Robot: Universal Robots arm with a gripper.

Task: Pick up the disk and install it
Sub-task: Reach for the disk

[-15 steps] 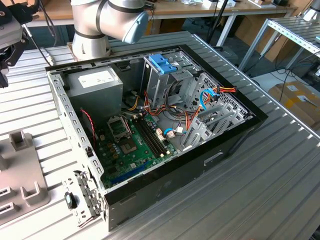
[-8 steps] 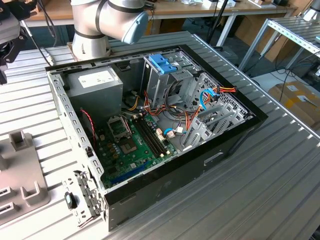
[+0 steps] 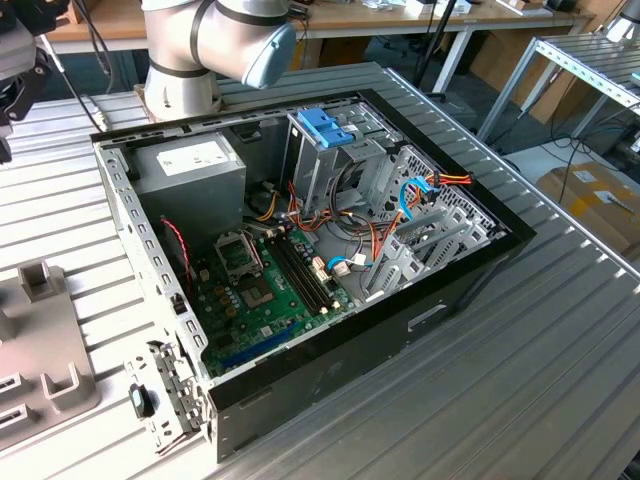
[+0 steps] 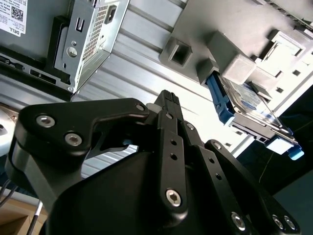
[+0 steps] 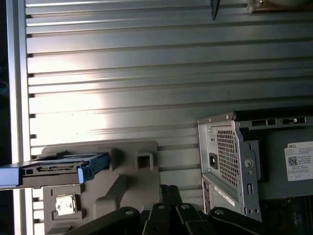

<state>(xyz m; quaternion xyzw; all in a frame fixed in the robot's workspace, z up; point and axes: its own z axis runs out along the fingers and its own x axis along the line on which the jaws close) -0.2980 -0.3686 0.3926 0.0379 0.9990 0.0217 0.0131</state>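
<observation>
From where I stand, the biggest worry is the open computer case [image 3: 330, 375] on the ribbed worktop [image 3: 560, 330]. Its inside is crowded, and loose cables [image 3: 385, 235] lie right beside the metal drive cage [image 3: 320, 170] with the blue latch [image 3: 325, 125]. A disk carried in at a slant could snag those cables or knock the cage's edge and jam short of its seat. The arm [image 3: 215, 35] also has to swing over the case wall, so a low pass could clip the rim.

Next is the grey holder [image 5: 127, 171], which lies on the worktop apart from the case. The disk [image 4: 249, 105] stands on edge in its slot. A grab taken off-centre, or a pull that isn't straight along the slot, could bind it or drag the holder along. The plastic rails look slick, so a light hold could let it slip.

The end effector [image 4: 168, 98] hangs above the worktop, near the holder but clear of the disk, carrying nothing. It is pressed together.

The disk is a thin grey metal slab. Light-blue carrier rails run along its sides, and what seems to be a white-and-blue label, washed by glare, covers its face. In the first wrist view its edge with the connector shows.
</observation>
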